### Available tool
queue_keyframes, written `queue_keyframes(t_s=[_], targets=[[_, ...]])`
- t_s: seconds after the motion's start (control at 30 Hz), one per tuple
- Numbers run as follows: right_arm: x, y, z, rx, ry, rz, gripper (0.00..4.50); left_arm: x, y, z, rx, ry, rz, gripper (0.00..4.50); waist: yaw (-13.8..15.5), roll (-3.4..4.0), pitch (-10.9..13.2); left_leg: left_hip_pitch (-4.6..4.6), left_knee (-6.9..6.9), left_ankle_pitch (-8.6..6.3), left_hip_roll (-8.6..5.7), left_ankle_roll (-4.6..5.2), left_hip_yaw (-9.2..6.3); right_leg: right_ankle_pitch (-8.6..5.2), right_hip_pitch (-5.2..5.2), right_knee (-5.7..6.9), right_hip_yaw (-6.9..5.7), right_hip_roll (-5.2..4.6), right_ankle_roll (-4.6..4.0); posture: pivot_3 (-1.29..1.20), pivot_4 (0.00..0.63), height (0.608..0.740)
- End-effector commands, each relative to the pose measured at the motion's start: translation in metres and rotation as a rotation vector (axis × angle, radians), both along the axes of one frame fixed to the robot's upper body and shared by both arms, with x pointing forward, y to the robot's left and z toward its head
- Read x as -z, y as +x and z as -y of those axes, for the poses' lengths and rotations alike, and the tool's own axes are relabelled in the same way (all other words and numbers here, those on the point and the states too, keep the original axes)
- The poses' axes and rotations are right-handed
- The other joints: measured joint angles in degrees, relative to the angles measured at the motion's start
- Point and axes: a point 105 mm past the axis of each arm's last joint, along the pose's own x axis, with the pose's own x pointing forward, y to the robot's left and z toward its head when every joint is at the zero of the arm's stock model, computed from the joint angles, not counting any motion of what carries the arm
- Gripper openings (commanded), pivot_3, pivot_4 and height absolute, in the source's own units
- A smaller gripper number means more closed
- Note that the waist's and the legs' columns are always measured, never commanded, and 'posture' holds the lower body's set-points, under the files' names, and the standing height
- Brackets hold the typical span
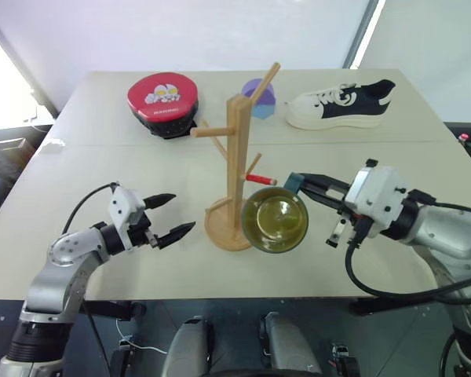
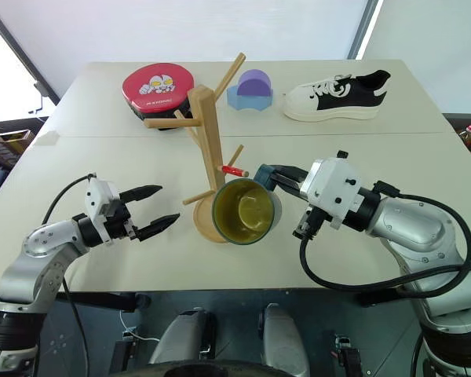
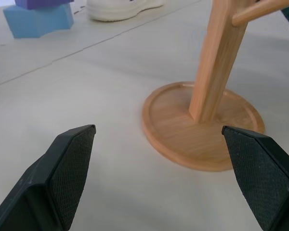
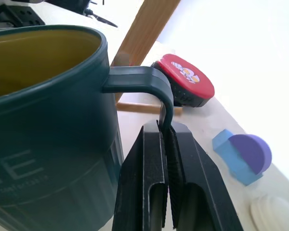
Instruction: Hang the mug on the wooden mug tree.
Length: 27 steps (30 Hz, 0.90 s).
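Observation:
The dark teal mug (image 1: pixel 275 220) with a yellow-green inside hangs tipped, its mouth facing me, just right of the wooden mug tree (image 1: pixel 237 157) and under the red-tipped peg (image 1: pixel 261 180). My right gripper (image 1: pixel 296 183) is shut on the mug's handle (image 4: pixel 149 79), the two fingers (image 4: pixel 151 159) pinching its lower end. My left gripper (image 1: pixel 171 216) stands open to the left of the tree's round base (image 3: pixel 202 130), nothing between its fingers (image 3: pixel 72 163). The post (image 3: pixel 216 57) rises from that base ahead of the left gripper.
At the back of the table lie a red round pad with a cartoon print (image 1: pixel 163 100), a blue and purple block (image 1: pixel 259 98) and a white and black sneaker (image 1: pixel 341 104). The table's front edge (image 1: pixel 220 297) runs just below both grippers.

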Motion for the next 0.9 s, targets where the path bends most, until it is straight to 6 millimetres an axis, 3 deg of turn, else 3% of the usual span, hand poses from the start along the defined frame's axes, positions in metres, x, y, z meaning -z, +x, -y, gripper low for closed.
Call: queue_keyframes(t_s=[0.03, 0.5, 0.9], targets=[[-0.012, -0.008, -0.009, -0.037, -0.001, 0.051, 0.03, -0.013, 0.001, -0.004, 0.003, 0.004, 0.049, 4.5, -0.06, 0.0, 0.0, 0.0, -0.02, 0.0, 0.0, 0.0, 0.0, 0.0, 0.0, -0.02, 0.0, 0.0, 0.0, 0.0, 0.15, 0.735], [-0.015, -0.006, -0.02, -0.079, -0.043, 0.068, 0.03, -0.025, -0.002, -0.003, 0.016, 0.008, 0.074, 4.5, -0.06, -0.02, 0.02, -0.08, -0.08, -0.01, 0.02, 0.0, -0.04, 0.01, -0.01, -0.21, -0.01, -0.05, -0.01, 0.0, 0.15, 0.735], [-0.012, 0.007, -0.024, -0.059, -0.067, 0.056, 0.03, -0.069, -0.03, 0.017, 0.206, -0.091, 0.034, 4.5, 0.04, -0.02, 0.01, -0.72, -0.13, -0.01, 0.02, -0.01, -0.11, 0.04, -0.51, -0.42, -0.08, -0.13, -0.02, 0.0, 0.15, 0.735]])
